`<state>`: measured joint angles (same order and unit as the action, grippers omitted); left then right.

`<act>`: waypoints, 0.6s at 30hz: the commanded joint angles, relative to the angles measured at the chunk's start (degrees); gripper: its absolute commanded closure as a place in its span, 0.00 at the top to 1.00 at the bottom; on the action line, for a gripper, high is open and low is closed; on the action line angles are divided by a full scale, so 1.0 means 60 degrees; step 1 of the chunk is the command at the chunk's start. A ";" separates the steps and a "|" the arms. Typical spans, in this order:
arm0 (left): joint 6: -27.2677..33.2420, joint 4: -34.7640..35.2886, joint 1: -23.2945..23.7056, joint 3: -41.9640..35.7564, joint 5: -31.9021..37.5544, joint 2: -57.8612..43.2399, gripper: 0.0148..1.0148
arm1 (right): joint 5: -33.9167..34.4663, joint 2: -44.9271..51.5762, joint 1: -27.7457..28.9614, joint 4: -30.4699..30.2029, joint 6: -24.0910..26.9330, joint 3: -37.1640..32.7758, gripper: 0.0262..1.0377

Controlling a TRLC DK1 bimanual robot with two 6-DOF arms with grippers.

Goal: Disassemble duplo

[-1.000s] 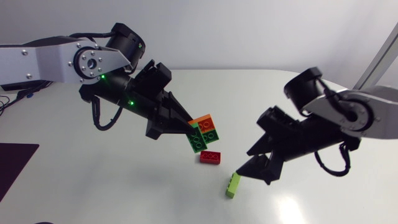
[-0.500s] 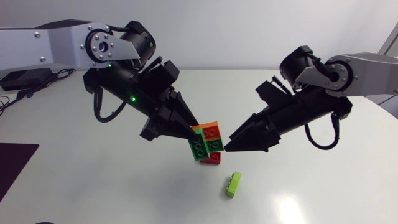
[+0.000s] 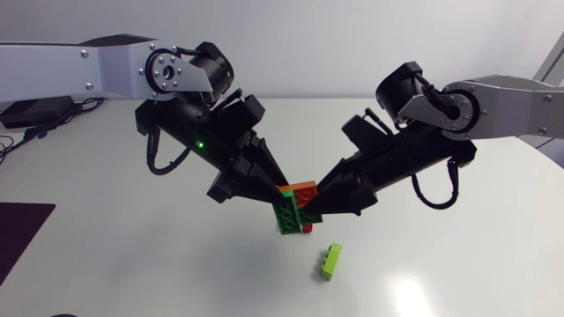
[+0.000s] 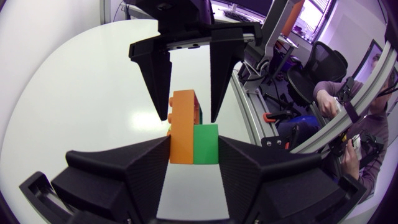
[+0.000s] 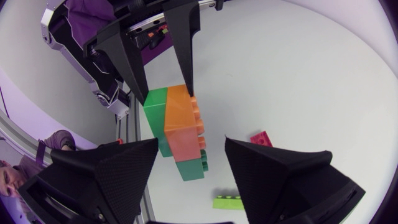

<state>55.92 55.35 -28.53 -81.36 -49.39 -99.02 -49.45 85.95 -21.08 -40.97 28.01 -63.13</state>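
Where the two arms meet above the middle of a white, glossy counter (image 3: 441,273), a small duplo stack (image 3: 289,213) is held up between them. From overhead the counter looks pale and smooth, with a rounded far edge and a soft spot of glare near its front right. A dark flat patch (image 3: 19,239) lies at its left edge, well apart from everything else.

The duplo stack is a cluster of chunky studded bricks: an orange one on top and dark green ones beside and below it. The left end effector (image 3: 278,192), coming in from the left, is clamped on the stack. The left wrist view shows its two black fingers pressed against the orange and green bricks from both sides. The right end effector (image 3: 317,202), coming in from the right, has its fingers spread wide around the opposite end of the stack. In the right wrist view a plain gap shows between the bricks and one of its fingers, so it is open and not gripping.

Two loose bricks lie on the counter. A red brick (image 3: 307,228) sits just under the held stack and is partly hidden by it. A lime brick (image 3: 331,261) lies nearer the front edge, apart from the red one.

Both loose bricks are well away from the counter's edges. Bare white surface shows between them and the front edge, and out to both sides beneath the arms.
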 commanded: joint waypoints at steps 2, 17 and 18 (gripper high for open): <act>0.0275 0.0179 -0.0034 -0.0443 -0.0236 -0.0283 0.43 | 0.0083 0.0001 -0.0134 0.0237 -0.0142 0.0122 0.32; 0.0201 0.0692 0.0566 -0.0839 -0.0690 0.0054 0.95 | 0.0039 -0.0439 0.0452 0.0398 -0.0303 0.0503 0.15; 0.0201 0.0618 0.0669 -0.0722 -0.0675 0.0259 0.95 | -0.0005 -0.0395 0.0613 0.0310 -0.0318 0.0473 0.15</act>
<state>56.36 58.70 -25.76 -84.97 -52.53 -99.92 -48.97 83.99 -18.98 -38.63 27.33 -61.32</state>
